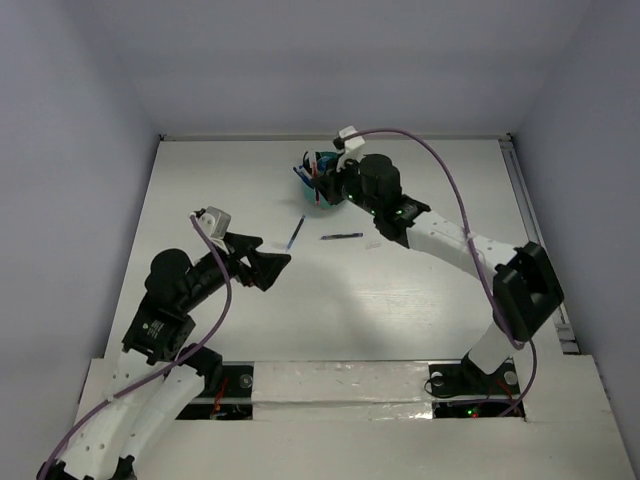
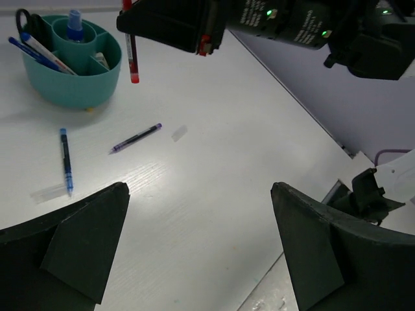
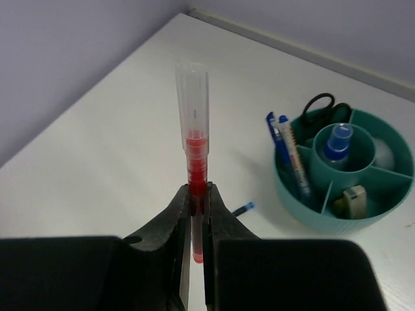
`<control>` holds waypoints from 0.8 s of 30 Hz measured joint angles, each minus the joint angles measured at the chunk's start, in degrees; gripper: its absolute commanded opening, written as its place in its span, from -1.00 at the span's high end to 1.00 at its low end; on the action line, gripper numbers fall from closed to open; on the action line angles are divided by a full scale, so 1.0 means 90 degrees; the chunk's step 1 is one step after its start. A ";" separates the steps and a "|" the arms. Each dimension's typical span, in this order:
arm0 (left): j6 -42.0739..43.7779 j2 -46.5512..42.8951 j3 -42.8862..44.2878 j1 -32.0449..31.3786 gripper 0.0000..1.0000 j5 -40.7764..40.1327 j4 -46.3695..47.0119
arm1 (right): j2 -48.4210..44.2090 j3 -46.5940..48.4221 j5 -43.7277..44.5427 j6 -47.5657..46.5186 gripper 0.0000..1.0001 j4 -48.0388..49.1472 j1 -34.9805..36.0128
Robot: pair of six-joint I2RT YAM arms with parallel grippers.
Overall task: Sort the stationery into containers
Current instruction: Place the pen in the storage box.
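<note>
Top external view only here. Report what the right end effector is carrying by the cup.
Observer: The right end effector is shut on a red pen with a clear cap.
Operator: List what the teal cup holds.
Observer: The teal cup has scissors, blue pens, and a blue-capped bottle in the centre well.
Operator: Confirm the left end effector.
Observer: The left end effector is open and empty.
</note>
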 measured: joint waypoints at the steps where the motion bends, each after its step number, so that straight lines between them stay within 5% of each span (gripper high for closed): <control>1: 0.0046 -0.0049 0.0000 0.0000 -0.83 -0.0075 -0.0032 | 0.0187 0.0061 0.0109 -0.0192 1.00 0.0109 0.0000; 12: 0.0177 -0.0583 -0.0063 0.0044 -0.98 -0.0695 -0.0209 | 0.2249 0.1535 0.0461 -0.2193 1.00 0.0656 -0.0279; 24: 0.0185 -0.0716 -0.0095 0.0204 -0.98 -0.0760 -0.0214 | 0.3041 0.1814 0.0379 -0.2594 1.00 0.0916 -0.0651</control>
